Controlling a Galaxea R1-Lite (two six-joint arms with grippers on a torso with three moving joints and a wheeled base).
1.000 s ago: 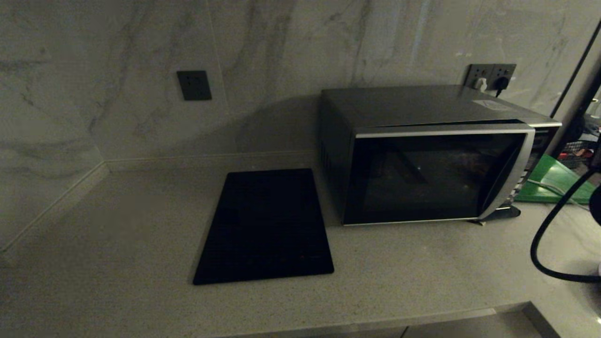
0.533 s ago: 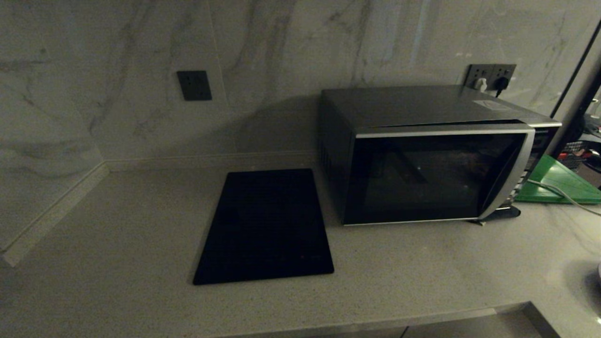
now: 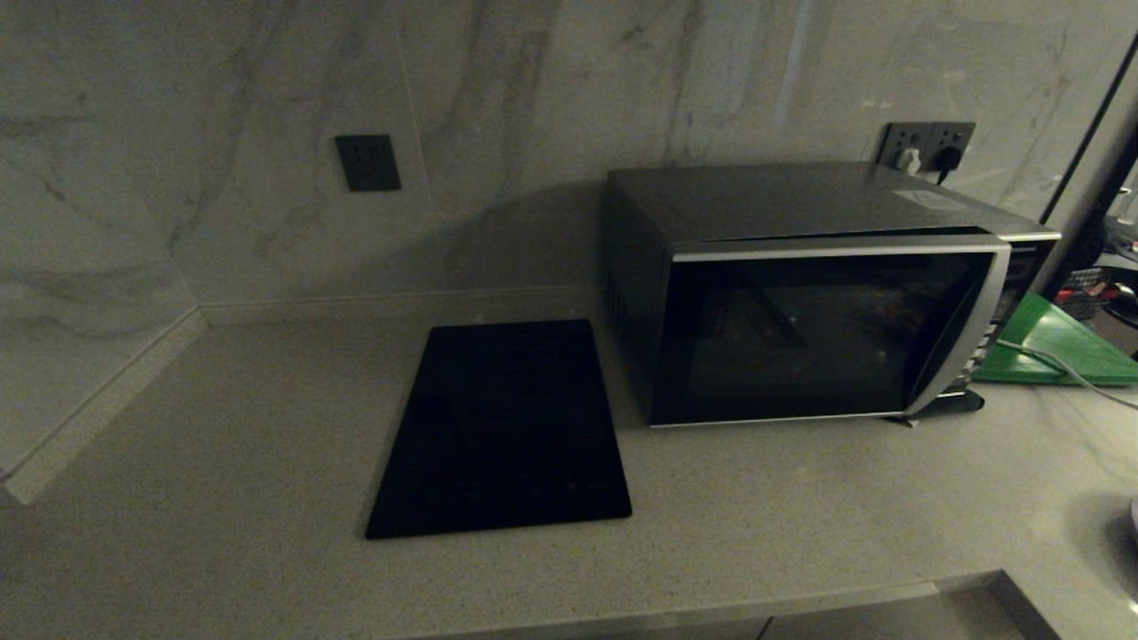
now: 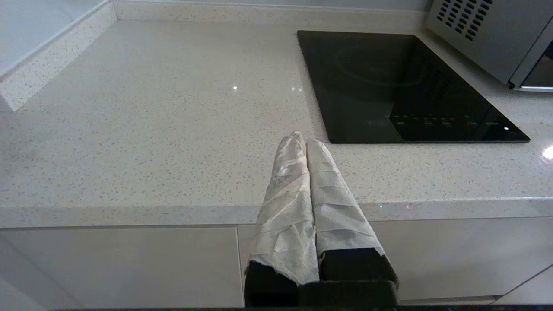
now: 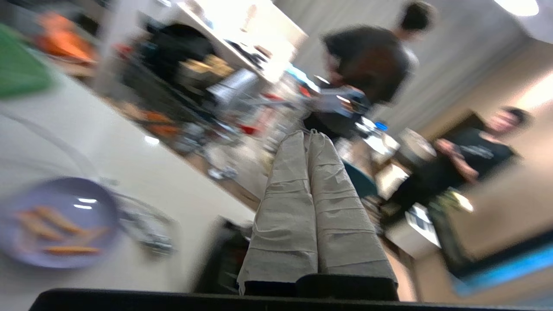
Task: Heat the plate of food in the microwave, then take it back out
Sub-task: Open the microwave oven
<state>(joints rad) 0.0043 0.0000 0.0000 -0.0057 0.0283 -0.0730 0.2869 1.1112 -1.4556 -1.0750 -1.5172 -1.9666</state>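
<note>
At nine o'clock of the scene our left end effector (image 4: 306, 142) hangs parked off the front edge of the table (image 4: 151, 129), its cloth-wrapped fingers pressed together on nothing. Moving right, the black induction hob (image 3: 502, 427) lies flat at the centre, and at its three o'clock stands the microwave (image 3: 818, 293), door slightly ajar, with a green board (image 3: 1058, 347) just beyond it. Farthest right, seen only from the right wrist, our right end effector (image 5: 309, 134) is clenched and empty, pointing off toward the room and the people there. The plate of food (image 5: 54, 222) sits on the table at about eight o'clock of those fingers, well apart from them.

We judge the task is at its very end: the plate is back out on the table, and our right arm is withdrawing.

The head view misses both arms and the plate. The right wrist view is smeared, so the food sticks read only as orange streaks.
</note>
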